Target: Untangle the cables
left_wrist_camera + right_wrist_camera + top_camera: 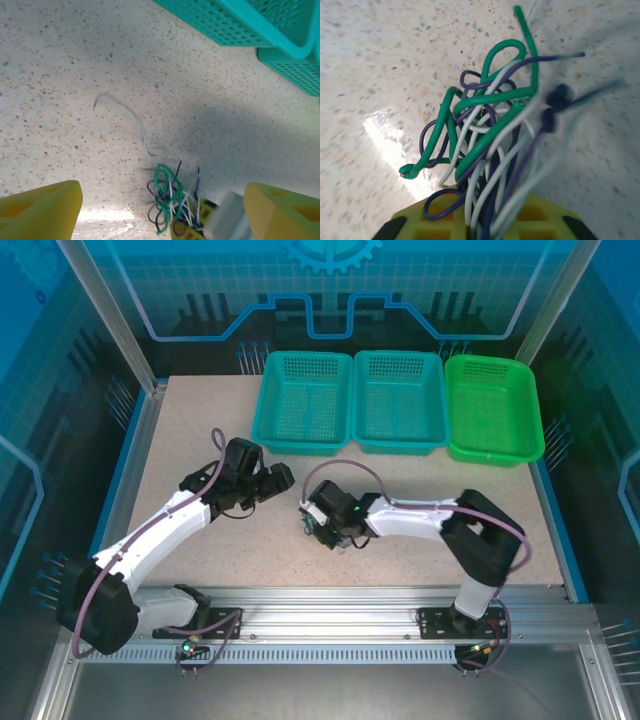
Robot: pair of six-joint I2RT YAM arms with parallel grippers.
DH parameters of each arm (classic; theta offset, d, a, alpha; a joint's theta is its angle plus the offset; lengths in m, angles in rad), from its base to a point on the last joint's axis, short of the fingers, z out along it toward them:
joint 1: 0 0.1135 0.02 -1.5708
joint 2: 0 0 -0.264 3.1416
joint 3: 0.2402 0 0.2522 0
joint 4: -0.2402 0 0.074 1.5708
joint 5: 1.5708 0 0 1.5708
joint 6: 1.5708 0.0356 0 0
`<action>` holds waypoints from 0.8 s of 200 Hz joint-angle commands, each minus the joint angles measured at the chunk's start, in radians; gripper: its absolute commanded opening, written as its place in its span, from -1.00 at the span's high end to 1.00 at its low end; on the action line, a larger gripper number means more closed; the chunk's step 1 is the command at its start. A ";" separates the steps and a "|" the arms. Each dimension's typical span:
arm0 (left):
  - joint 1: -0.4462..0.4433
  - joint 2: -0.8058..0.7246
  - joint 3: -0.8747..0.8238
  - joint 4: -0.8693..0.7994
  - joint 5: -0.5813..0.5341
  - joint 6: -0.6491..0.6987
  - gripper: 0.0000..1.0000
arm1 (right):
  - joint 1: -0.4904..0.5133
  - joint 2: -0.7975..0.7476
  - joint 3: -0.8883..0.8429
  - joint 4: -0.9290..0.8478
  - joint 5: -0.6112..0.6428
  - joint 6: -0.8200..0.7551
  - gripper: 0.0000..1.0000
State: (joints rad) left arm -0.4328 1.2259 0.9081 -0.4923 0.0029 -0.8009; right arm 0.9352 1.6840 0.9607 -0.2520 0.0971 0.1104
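**Tangle pinched in right end effector, left one spread beside it**

Cables [495,130] sit near the middle of the surface [60,75], bunched into one small knot of green, purple, dark and whitish strands. The right end effector [485,222] is clenched on the knot's base, with the strands fanning out from between its yellow pads. The left end effector [283,478] hovers close by, released, its fingers [42,210] wide apart either side of the knot.

These wires look very light, thin and springy, so they are likely to slip from a shallow pinch and to drag the whole clump along. The best hold is probably a free end: the white strand [135,122] trailing alone across the surface, or the green tip.

The strands' lower ends are buried between the right pads, several far ends are blurred, and how the loops cross inside the knot cannot be made out.
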 commanded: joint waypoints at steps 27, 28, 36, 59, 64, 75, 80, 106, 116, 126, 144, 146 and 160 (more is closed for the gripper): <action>0.003 0.008 0.037 0.070 0.223 -0.095 -0.62 | 0.011 -0.258 -0.121 0.168 -0.041 -0.202 1.00; 0.003 0.009 0.037 0.073 0.228 -0.096 -0.62 | 0.011 -0.262 -0.124 0.171 -0.041 -0.202 1.00; 0.002 0.015 0.038 0.088 0.251 -0.105 -0.59 | 0.008 -0.287 -0.137 0.190 -0.044 -0.204 1.00; 0.002 0.028 0.041 0.099 0.279 -0.117 -0.58 | 0.004 -0.318 -0.131 0.191 -0.081 -0.212 1.00; 0.002 0.029 0.039 0.102 0.281 -0.117 -0.59 | 0.005 -0.321 -0.129 0.189 -0.087 -0.212 1.00; 0.002 0.029 0.033 0.107 0.276 -0.124 -0.59 | 0.003 -0.329 -0.129 0.200 -0.089 -0.203 1.00; 0.002 0.030 0.030 0.110 0.275 -0.128 -0.60 | 0.003 -0.336 -0.135 0.210 -0.098 -0.201 1.00; 0.002 0.029 0.013 0.140 0.261 -0.157 -0.59 | 0.003 -0.369 -0.161 0.250 -0.132 -0.190 1.00; 0.002 0.025 0.011 0.135 0.236 -0.166 -0.49 | 0.003 -0.378 -0.166 0.252 -0.145 -0.193 1.00; 0.002 0.020 0.006 0.143 0.211 -0.176 -0.41 | 0.003 -0.386 -0.169 0.252 -0.163 -0.197 1.00; 0.003 0.015 -0.002 0.166 0.190 -0.199 -0.18 | 0.004 -0.409 -0.184 0.270 -0.177 -0.193 1.00; 0.004 0.016 -0.003 0.169 0.190 -0.200 -0.14 | 0.003 -0.411 -0.185 0.272 -0.178 -0.193 1.00; 0.005 0.020 -0.003 0.189 0.195 -0.211 0.34 | 0.003 -0.422 -0.189 0.278 -0.169 -0.185 1.00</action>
State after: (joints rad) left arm -0.4332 1.2449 0.9173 -0.3485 0.2134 -0.9779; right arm 0.9352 1.3006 0.7876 -0.0269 -0.0433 -0.0723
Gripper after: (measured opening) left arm 0.510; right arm 0.139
